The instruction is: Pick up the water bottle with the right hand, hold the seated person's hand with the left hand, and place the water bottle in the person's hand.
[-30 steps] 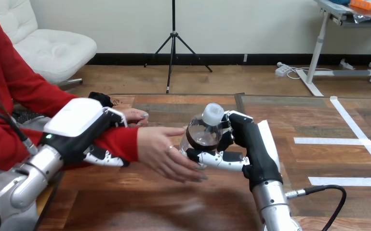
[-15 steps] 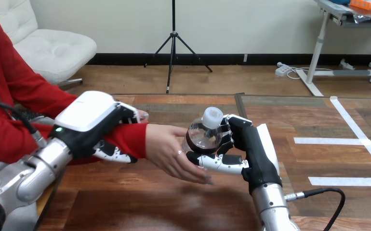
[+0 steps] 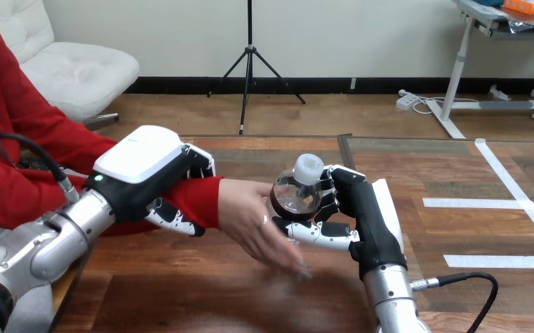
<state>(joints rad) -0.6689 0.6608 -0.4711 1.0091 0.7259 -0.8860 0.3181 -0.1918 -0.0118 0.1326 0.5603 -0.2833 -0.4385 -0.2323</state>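
surface: wooden table [image 3: 181, 291] | on it: white tape strips [image 3: 476, 203], right side

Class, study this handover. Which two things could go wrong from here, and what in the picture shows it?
1. The person's hand lies open beside the clear, white-capped water bottle, fingers not curled round it; if the right hand lets go now, the bottle may drop onto the wooden table.
2. The left hand is curled round the person's red-sleeved wrist; a pull might strain it.

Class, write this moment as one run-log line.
left hand: round person's wrist | right hand: grips water bottle, at person's hand
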